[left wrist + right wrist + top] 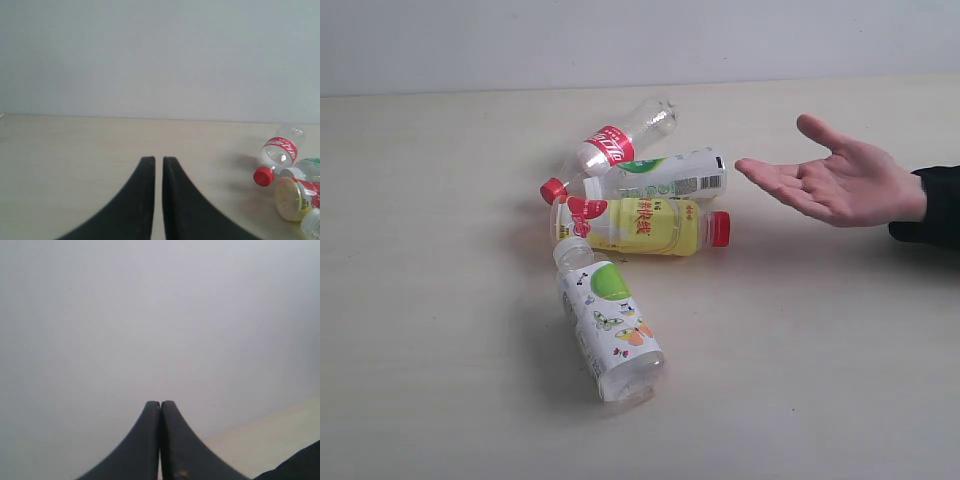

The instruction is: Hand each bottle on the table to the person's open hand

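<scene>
The left wrist view cuts off all but the red-label bottle (277,152). It, the white-green bottle (665,175), the yellow bottle (640,225) and the butterfly bottle (610,330) lie clustered on the table (420,300). The person's hand (840,185) waits nearby, palm up. The left gripper (158,159) and right gripper (160,402) are closed, empty.

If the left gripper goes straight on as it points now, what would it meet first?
Probably nothing soon: ahead of the left gripper lies only table, then the wall; the bottles lie aside.
</scene>
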Robot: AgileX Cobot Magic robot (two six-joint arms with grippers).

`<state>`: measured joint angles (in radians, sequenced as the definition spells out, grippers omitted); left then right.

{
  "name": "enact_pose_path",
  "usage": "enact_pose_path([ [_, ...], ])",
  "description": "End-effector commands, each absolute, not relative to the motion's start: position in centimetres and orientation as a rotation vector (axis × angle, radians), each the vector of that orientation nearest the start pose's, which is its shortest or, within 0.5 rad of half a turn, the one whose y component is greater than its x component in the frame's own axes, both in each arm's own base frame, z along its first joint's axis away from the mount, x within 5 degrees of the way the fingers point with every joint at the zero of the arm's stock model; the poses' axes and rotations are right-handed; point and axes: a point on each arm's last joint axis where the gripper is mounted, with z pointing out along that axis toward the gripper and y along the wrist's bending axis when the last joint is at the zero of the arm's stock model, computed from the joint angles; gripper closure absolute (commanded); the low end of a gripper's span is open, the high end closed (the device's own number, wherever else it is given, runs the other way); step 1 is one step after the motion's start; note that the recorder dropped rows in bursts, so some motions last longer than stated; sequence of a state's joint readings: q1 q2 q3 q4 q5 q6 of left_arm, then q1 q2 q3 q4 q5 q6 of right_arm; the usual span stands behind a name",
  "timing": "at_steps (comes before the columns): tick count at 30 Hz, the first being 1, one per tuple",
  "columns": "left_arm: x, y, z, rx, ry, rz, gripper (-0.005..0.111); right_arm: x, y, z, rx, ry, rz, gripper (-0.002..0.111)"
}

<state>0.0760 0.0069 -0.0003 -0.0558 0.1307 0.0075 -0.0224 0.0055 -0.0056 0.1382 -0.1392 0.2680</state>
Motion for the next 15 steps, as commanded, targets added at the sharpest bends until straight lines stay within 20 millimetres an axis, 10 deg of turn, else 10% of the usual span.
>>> enact_pose_path([
  [1, 5.6, 0.3, 20.2, -0.089, 1.607, 0.014, 0.098, 5.4, -0.3, 22.5, 0.293, 1.326, 0.296, 0.108],
  [8, 5.6, 0.3, 20.2, -0.089, 1.607, 0.014, 0.098, 5.6, -0.1, 21.5, 0.179, 1.457, 0.158, 0.108],
  [15, 5.6, 0.3, 20.2, -0.089, 1.607, 0.014, 0.098, 5.1, -0.8, 23.5, 0.493, 1.148, 0.52, 0.108],
])
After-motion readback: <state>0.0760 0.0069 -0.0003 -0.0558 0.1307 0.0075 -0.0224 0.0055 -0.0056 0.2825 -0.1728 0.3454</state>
